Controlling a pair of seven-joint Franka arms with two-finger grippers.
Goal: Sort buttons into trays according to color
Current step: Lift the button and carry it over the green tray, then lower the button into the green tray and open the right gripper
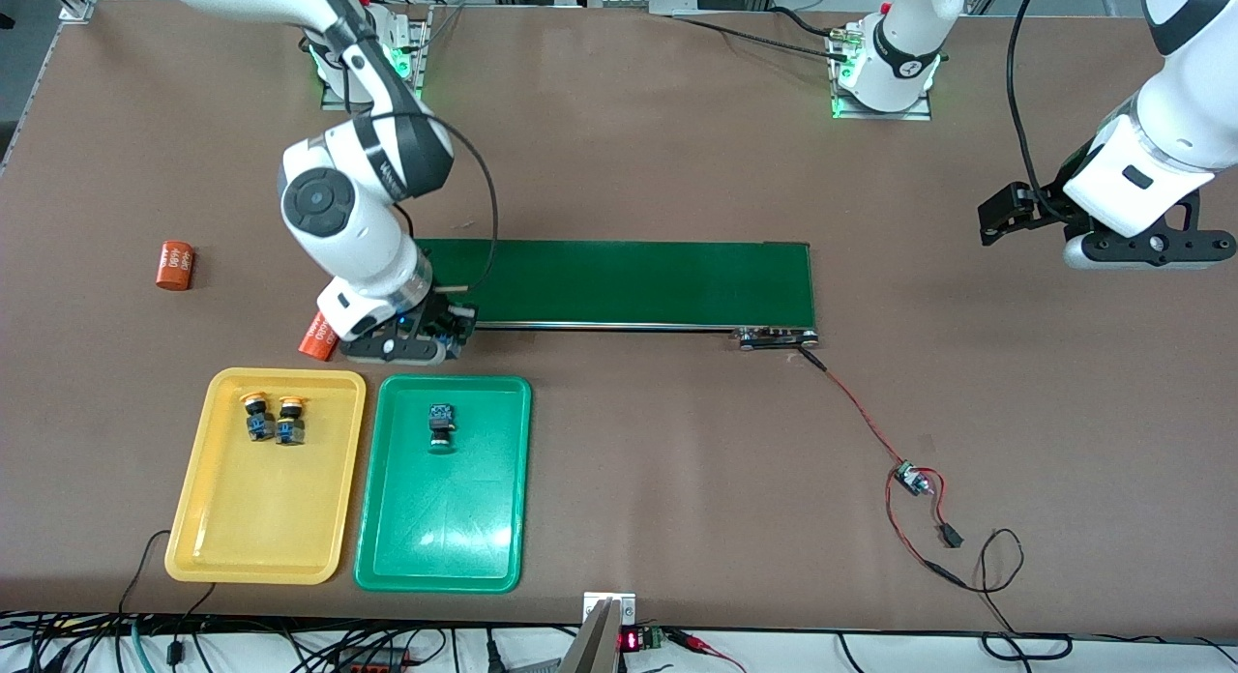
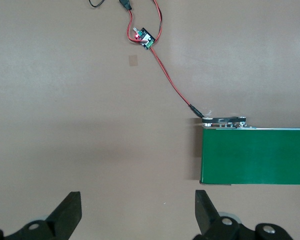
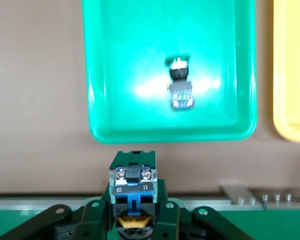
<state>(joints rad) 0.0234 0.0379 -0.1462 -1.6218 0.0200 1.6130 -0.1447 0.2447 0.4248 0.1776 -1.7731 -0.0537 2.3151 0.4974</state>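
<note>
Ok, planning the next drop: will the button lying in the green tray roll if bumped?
Probably barely: the button lies on its side, and its boxy body should stop the round cap rolling. The green tray's raised rim would likely contain it. Right claw, shut on a second button, is over the conveyor's end; left claw waits open.

Right arm bent low with its tool closed on a button; left arm waits, raised and open.

The right arm reaches down from its base, elbow folded, wrist pointing down, so the right tool (image 1: 426, 336) sits at the conveyor belt's end toward the right arm's side, fingers clamped on a button (image 3: 132, 182) whose terminal block sticks out past them. The left arm waits, held up over bare tabletop at its own end, and the left tool (image 2: 138, 216) has both fingers (image 2: 70, 210) spread wide with nothing between them.
</note>
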